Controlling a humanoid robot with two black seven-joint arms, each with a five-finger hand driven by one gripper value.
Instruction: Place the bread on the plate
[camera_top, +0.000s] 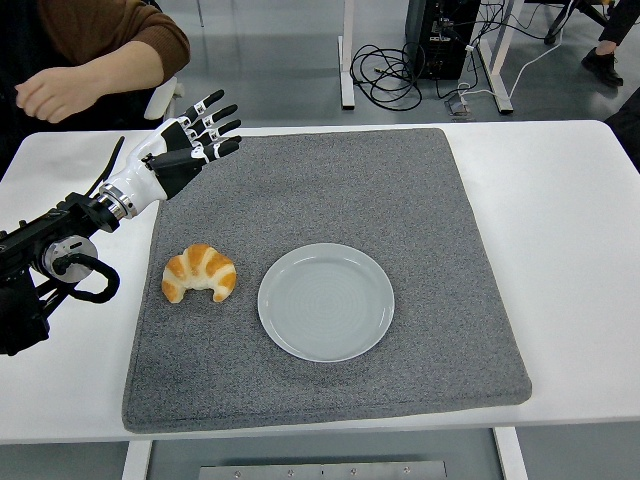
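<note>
On the grey felt mat (330, 200) that covers most of the white counter (560, 250), a croissant (199, 273) lies near the mat's left edge, its horns pointing toward the near side. Just to its right, apart from it by a narrow strip of mat, sits an empty pale grey plate (326, 301). The short gap looks deliberate: the bread needs only a brief sideways carry, and the soft mat should keep both from sliding.

The left hand (192, 140) hovers over the mat's far left corner, well beyond the croissant and clear of it. Its fingers (215, 125) are stretched out and spread, holding nothing, with the palm turned partly down. That wide spread suits a curved, bulky pastry, since the fingers would have to straddle its arch before closing. The black forearm comes in low from the left edge, so the hand is on the same side as the bread, which seems why this arm is the one working. No right arm shows.

The task appears not yet begun: the croissant is untouched and the plate bare. Next the hand would need to draw back toward the near side and descend over the pastry.

At the top left a person's arm in a brown sleeve (120, 40) rests beyond the counter, away from the work.
</note>
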